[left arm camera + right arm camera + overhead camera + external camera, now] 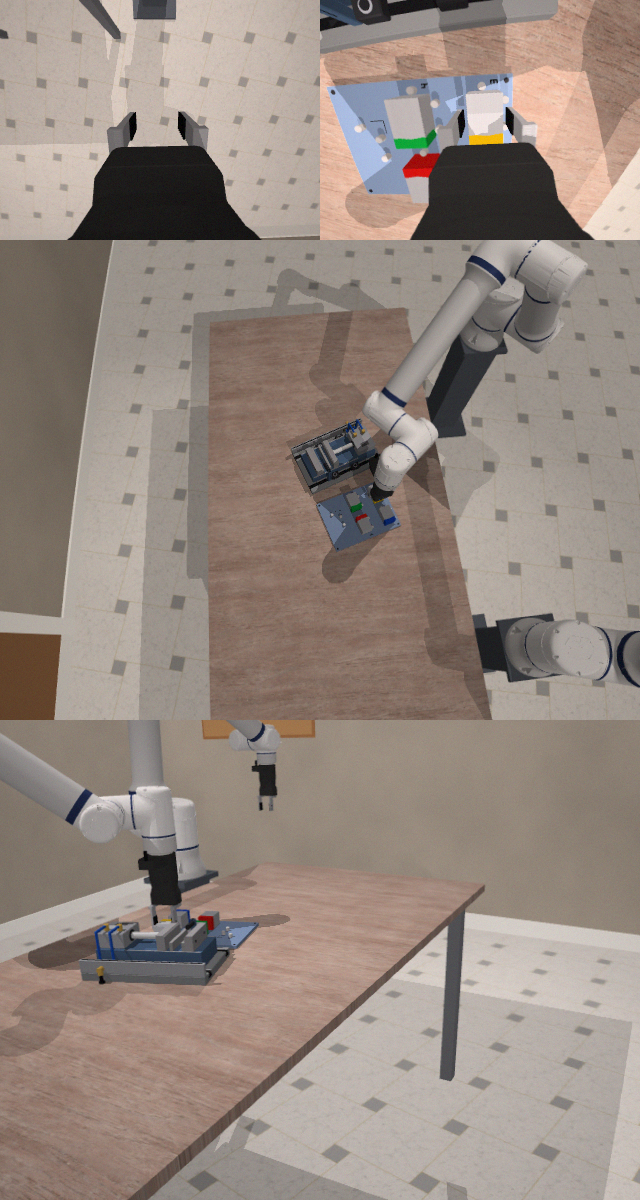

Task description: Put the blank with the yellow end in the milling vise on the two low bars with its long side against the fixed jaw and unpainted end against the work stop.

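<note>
wood-grained planking in dusty pink-brown makes the table, above a pale tiled floor dotted with small grey squares. on it lies a flat, smooth blue plate studded with round-headed white pegs. the yellow-ended blank, a blocky pale grey piece, is at the plate, outside the milling vise with its squared grey jaws. the right gripper has its dark-padded fingers wide apart, one on each side of that blank, not clamped on it. grey blocks with green, red and blue ends share the plate. the left gripper hangs high, fingers spread, nothing between them.
</note>
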Robot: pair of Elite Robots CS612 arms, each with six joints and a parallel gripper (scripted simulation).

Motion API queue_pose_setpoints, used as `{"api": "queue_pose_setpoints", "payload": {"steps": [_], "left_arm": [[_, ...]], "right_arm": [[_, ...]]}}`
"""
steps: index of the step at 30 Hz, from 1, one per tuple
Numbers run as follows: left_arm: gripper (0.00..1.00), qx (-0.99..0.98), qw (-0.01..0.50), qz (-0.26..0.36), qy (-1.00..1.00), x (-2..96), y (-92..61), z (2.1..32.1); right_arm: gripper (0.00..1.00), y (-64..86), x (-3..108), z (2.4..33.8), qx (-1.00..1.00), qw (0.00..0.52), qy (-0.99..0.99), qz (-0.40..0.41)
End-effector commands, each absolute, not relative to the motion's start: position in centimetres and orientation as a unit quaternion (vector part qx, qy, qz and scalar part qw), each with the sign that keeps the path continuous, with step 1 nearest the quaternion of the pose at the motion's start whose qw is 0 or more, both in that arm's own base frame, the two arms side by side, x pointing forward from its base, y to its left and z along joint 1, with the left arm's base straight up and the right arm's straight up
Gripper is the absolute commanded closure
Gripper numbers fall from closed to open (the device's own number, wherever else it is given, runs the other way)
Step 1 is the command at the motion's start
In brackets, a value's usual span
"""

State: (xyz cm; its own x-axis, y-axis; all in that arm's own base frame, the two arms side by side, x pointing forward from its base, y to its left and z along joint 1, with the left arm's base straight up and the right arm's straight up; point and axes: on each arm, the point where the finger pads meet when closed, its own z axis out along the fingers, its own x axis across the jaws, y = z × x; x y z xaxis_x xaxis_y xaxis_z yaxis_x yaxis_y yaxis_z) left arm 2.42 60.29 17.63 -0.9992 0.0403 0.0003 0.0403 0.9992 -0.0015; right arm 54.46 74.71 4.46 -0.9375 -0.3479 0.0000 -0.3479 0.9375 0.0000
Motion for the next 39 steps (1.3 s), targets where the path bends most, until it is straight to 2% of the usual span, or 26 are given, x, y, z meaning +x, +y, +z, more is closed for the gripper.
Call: {"api": "queue_pose_setpoints", "payload": {"steps": [1, 15, 16, 39], "left_arm": [[0.0, -0.02, 0.0, 0.0, -1.0, 2.44, 60.35, 17.7], [0.0, -0.02, 0.0, 0.0, -1.0, 2.44, 60.35, 17.7], [0.0, -0.02, 0.0, 0.0, -1.0, 2.44, 60.35, 17.7], [0.0, -0.02, 0.0, 0.0, -1.0, 2.44, 60.35, 17.7]], "right_arm": [[0.0, 74.76, 54.5, 4.61, 0.177, -0.001, -0.984, -0.001], [0.0, 74.76, 54.51, 4.68, 0.177, -0.001, -0.984, -0.001], [1.0, 74.76, 54.51, 4.68, 0.177, -0.001, -0.984, -0.001], [1.0, 74.76, 54.51, 4.68, 0.177, -0.001, -0.984, -0.001]]}}
